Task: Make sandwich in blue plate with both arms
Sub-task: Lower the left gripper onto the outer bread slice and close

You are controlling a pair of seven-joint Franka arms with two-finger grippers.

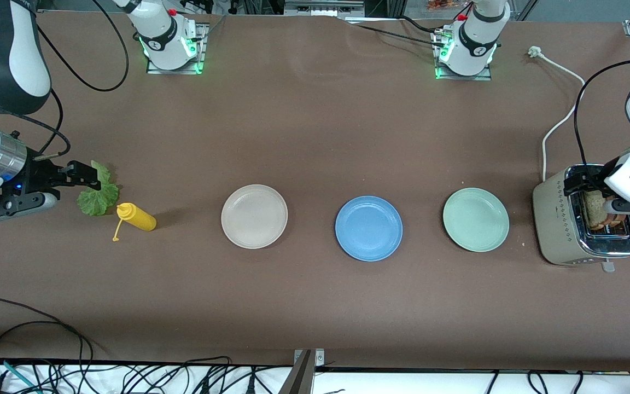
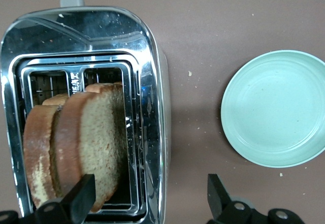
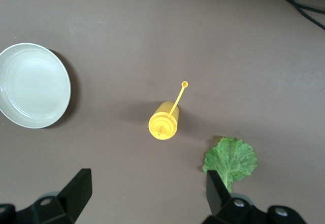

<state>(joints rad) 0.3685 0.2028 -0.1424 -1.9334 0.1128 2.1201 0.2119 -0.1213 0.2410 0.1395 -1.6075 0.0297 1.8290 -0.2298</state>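
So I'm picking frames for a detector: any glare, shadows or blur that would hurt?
Front view: even light, soft shadows under the yellow squeeze bottle and the blue plate, green glow at both arm bases. Left wrist view: bright reflections on the toaster chrome; bread slices sharp. Right wrist view: lettuce leaf crisp, beige-white plate casts a dark edge shadow.

No text, brand or number can be read anywhere. The toaster point(image 1: 558, 224), at the right edge of the frame, carries a small dark mark on its side, too small to read.
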